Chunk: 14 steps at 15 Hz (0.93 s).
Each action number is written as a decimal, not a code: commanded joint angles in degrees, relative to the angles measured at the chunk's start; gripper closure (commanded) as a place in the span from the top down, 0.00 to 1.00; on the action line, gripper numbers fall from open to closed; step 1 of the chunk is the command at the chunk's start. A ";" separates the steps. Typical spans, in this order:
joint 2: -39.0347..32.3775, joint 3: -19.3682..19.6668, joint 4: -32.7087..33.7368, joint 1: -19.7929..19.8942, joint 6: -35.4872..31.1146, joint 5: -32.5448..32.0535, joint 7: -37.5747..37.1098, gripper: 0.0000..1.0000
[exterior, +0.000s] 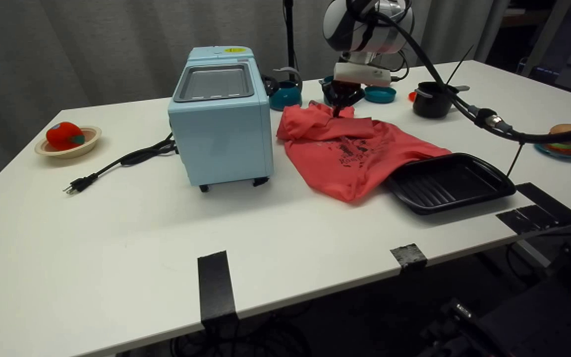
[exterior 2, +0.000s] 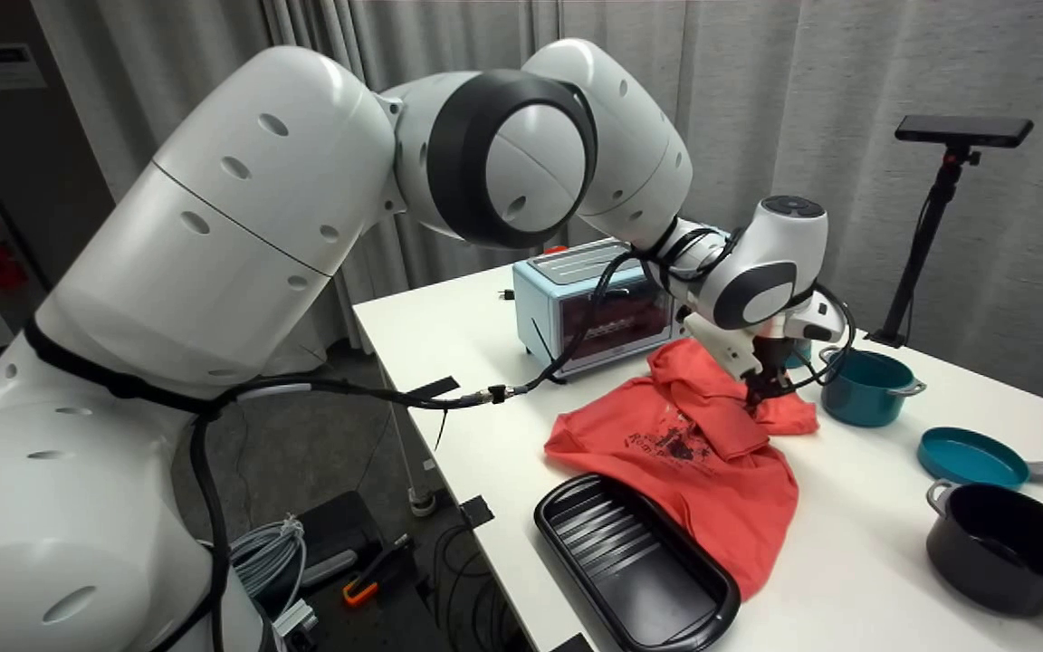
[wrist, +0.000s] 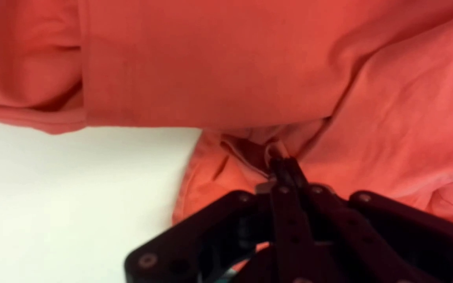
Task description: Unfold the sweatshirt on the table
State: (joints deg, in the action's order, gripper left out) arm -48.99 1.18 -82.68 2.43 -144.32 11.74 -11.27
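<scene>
On the bench (exterior: 137, 248), between the light blue toaster oven (exterior: 220, 129) and the black tray (exterior: 453, 182), you have the red sweatshirt (exterior: 342, 161). It is spread only in part: its dark print (exterior: 356, 150) faces up, the upper portion is bunched, and one flat folded piece lies across it. In the wrist view, your jaws come in from five o'clock; they are closed, and they pinch a small fold (wrist: 275, 148) of the garment at their tips. The bench shows white at eight o'clock of that view.

Please take now the sweatshirt as centre of the clock, in an exterior view. You find the oven between nine and ten o'clock, and farther, at nine, the cream bowl (exterior: 70, 153) with a red object (exterior: 65, 135) inside. At eleven o'clock you see the teal kettle (exterior: 285, 97), at one o'clock the teal pan (exterior: 379, 95), and at two o'clock the black pot (exterior: 431, 105). The toy burger (exterior: 565, 130) sits at three o'clock, well apart from the cloth. The tray lies between three and four o'clock, and its rim seems to touch the edge of the sweatshirt.
</scene>
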 commanded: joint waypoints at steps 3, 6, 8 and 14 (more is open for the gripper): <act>6.23 -4.80 -2.90 1.62 0.79 3.64 2.26 0.00; 11.48 -8.57 -6.34 2.98 2.73 6.60 6.39 0.00; 15.29 -10.65 -9.17 4.03 6.21 8.69 9.77 0.00; 27.62 -10.54 -18.68 5.42 26.02 11.72 19.58 0.00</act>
State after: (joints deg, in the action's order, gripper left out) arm -28.80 -9.23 -94.37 6.16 -126.55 21.34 2.31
